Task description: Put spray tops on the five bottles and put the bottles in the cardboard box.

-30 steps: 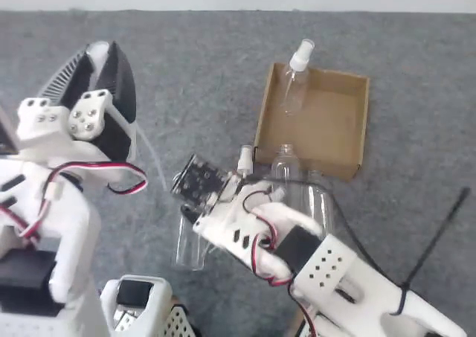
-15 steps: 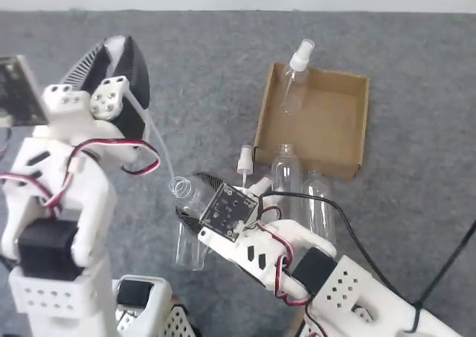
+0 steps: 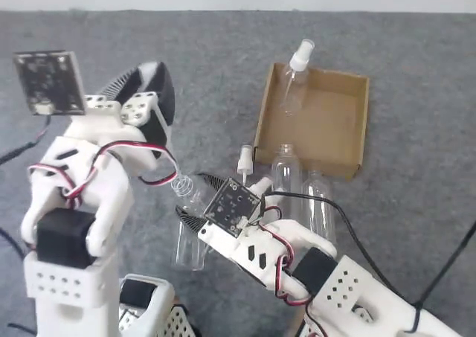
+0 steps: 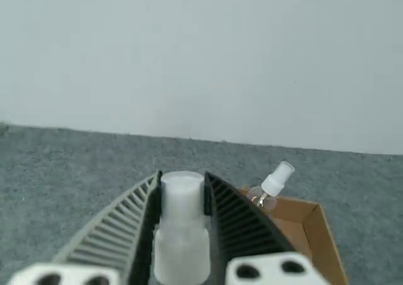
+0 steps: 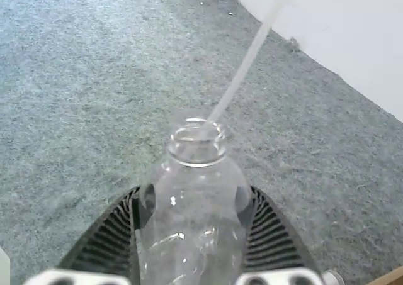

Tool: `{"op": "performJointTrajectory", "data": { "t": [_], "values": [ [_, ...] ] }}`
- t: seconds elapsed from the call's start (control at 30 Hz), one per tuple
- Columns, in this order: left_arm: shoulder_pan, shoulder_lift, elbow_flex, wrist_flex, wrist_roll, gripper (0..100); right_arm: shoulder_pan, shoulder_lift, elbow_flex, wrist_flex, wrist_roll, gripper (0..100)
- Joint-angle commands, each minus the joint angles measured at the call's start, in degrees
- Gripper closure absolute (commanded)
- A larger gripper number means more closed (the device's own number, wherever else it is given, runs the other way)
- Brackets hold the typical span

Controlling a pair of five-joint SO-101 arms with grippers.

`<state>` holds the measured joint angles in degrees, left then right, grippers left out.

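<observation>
The left end effector [image 4: 182, 177] is clamped on a white spray top [image 4: 182, 234]. The top's dip tube [image 5: 242, 65] slants down to the open neck of a clear bottle [image 5: 189, 228]. The right end effector [image 5: 194, 200] is closed around that bottle. On the worktop [image 3: 416, 54], the cardboard box [image 3: 349, 121] holds one capped bottle [image 3: 294, 84]. Two uncapped bottles [image 3: 285, 175] and a loose spray top [image 3: 245, 162] are just beside the box's near wall

Bare cardboard box [image 3: 338, 129] floor beside a capped bottle [image 3: 295, 84]; two bottles [image 3: 285, 172] just outside its near wall.
</observation>
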<state>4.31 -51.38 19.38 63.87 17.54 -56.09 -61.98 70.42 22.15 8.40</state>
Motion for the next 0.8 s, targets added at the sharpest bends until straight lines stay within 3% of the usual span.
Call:
{"op": "performJointTrajectory", "data": {
  "t": [0.0, 0.2, 0.53, 0.77],
  "values": [
    [0.35, -0.79, 0.40, 1.32, 0.18, 99, -0.31, -2.15, -1.23, 1.01, -1.41, 99.3],
    [0.97, -5.01, 0.48, 4.57, -4.48, 99, -0.31, -1.98, -2.73, 3.56, -7.03, 99.3],
    [1.05, -5.98, 8.40, 6.86, -4.66, 99, 1.80, -0.31, -3.78, 3.56, -7.12, 99.3],
    [7.47, -5.98, 13.32, 8.09, -10.99, 99, 3.56, 11.91, -8.97, 3.30, -11.96, 99.3]
  ]
}}
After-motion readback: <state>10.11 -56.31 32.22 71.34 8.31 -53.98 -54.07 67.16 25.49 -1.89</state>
